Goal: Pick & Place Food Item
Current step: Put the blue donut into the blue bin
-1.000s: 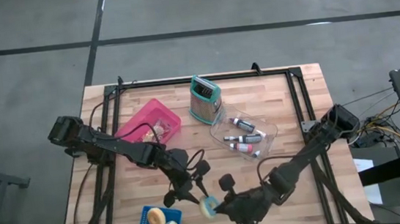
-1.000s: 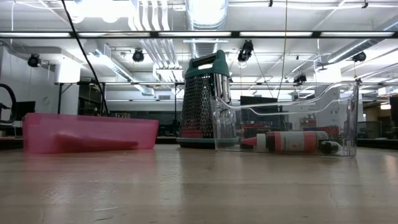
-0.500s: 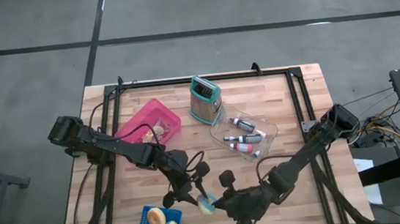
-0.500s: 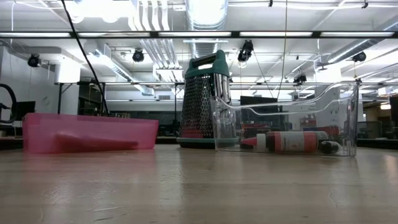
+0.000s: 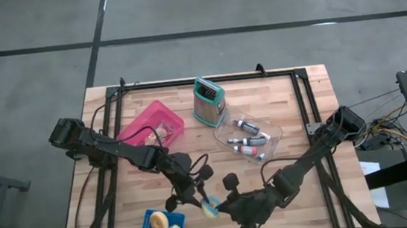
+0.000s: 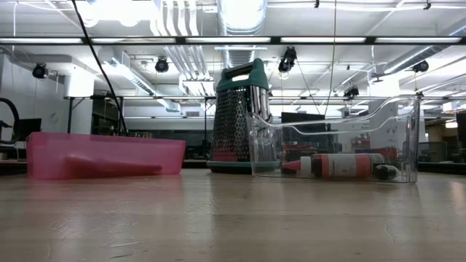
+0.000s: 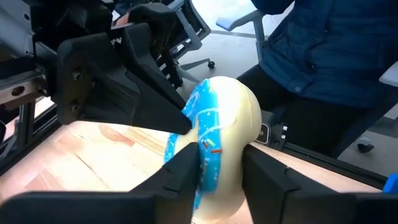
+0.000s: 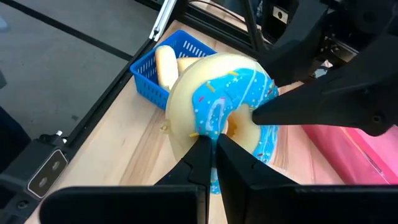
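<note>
- The blue-frosted doughnut (image 8: 221, 121) sits pinched between both grippers at the table's near edge, lifted well above the wood.
- The right gripper (image 8: 211, 152) has its 2 fingers pressed on the doughnut's rim.
- The left gripper (image 7: 217, 171) clamps the same doughnut from the opposite side.
- Just beside them lies a blue basket (image 5: 148, 225) holding 2 pastries.
- Farther off stand a pink bin (image 5: 168, 119), a clear tray (image 5: 274, 131) of tubes and a box grater (image 5: 207, 101).

Around the wooden tabletop (image 5: 292, 98) lies grey concrete floor (image 5: 252, 1) crossed by dark lines. Beyond the tabletop, ceiling light strips (image 6: 109, 41), silver ducts (image 6: 240, 14) and hanging cables fill the room overhead.
</note>
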Tool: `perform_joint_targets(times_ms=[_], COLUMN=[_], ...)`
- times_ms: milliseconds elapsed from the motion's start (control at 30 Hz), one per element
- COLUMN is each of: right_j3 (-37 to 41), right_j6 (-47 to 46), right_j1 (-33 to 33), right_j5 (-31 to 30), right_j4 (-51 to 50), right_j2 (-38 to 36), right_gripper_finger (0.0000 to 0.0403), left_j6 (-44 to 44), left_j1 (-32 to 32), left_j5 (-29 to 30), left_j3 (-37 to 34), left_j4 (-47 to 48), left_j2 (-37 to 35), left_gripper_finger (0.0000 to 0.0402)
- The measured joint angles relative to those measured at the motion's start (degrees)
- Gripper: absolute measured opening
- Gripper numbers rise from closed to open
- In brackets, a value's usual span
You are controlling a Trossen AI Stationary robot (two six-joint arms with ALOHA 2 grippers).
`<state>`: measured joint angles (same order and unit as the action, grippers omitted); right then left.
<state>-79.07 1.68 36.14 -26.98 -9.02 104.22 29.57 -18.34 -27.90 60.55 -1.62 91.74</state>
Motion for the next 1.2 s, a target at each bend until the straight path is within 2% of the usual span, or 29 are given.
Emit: perform_joint_targets(times_ms=[233, 400, 633, 967, 1200], right_j3=[0.0, 0.0, 0.0, 0.0, 0.0], right_j6=[0.01, 0.01, -1.54, 0.8, -2.95], right_j1=[0.0, 0.0, 0.0, -0.04, -0.03], right_j5=[0.0, 0.01, 0.02, 0.02, 0.15], right_j4=[0.0, 0.0, -0.02, 0.06, 0.68], right_j2=[0.0, 0.0, 0.0, 0.0, 0.0], right_gripper_finger=[0.0013, 0.0013, 0.0013, 0.0013, 0.0013], left_j6=[0.0, 0.01, 0.01, 0.43, 0.45], left_j1=[0.01, 0.01, 0.05, 0.05, 0.05], left_j5=[0.02, 0.04, 0.04, 0.23, 0.2], left_j3=[0.0, 0.0, 0.0, 0.0, 0.0], left_j4=[0.39, 0.39, 0.39, 0.0, -0.03], left_j2=[0.0, 0.0, 0.0, 0.0, 0.0], left_gripper_finger=[0.0059, 0.0037, 0.0036, 0.0036, 0.0036])
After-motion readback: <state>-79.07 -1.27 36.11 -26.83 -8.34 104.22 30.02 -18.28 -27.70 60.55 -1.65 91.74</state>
